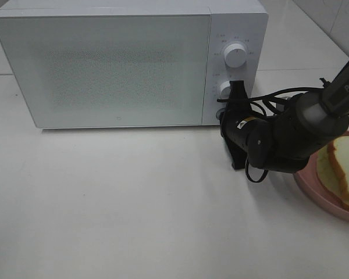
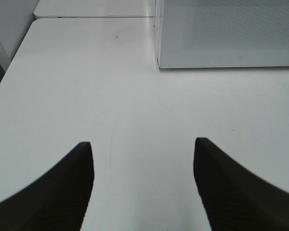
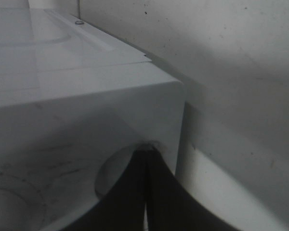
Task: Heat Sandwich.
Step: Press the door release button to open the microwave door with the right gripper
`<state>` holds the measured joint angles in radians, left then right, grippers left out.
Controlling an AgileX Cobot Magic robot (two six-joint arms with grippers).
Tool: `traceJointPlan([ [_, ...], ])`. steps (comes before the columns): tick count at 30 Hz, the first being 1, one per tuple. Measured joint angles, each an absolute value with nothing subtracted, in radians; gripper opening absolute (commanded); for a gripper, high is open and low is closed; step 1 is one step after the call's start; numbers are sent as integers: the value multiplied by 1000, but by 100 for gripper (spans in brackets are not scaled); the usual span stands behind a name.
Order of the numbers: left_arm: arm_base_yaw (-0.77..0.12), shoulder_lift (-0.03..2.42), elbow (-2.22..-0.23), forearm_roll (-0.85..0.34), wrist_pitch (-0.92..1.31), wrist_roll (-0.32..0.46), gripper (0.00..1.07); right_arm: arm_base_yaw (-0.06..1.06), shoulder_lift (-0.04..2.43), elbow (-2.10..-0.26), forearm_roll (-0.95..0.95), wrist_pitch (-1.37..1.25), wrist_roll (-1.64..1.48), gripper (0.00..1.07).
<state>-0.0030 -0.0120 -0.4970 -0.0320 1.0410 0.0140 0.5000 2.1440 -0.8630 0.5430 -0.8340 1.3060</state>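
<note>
The sandwich [image 1: 344, 165], white bread with a tan crust, lies on a round pink plate [image 1: 319, 190] at the right edge of the exterior high view. The white microwave [image 1: 104, 64] stands at the back with its door closed. My right gripper [image 1: 238, 88] is shut, and its tips rest against the control panel beside the lower knob [image 1: 223, 88]. In the right wrist view the shut fingers [image 3: 135, 192] meet at the panel next to a round knob [image 3: 110, 175]. My left gripper [image 2: 142, 142] is open and empty over bare table, out of the exterior high view.
The upper knob [image 1: 235, 56] sits above the right gripper. The microwave's lower left corner [image 2: 160, 62] shows ahead of the left gripper. The white table [image 1: 134, 197] spreads in front of the microwave. A wall shows in the upper right corner of the exterior high view.
</note>
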Motion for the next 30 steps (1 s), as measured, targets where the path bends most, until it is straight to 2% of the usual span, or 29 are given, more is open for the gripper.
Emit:
traceJointPlan([
  [22, -3, -12, -497, -32, 1041, 14, 59, 505, 2130, -852, 558, -896, 1297, 0],
  [30, -3, -12, -497, -32, 1041, 14, 59, 495, 2163, -905, 559, -866, 1290, 0],
])
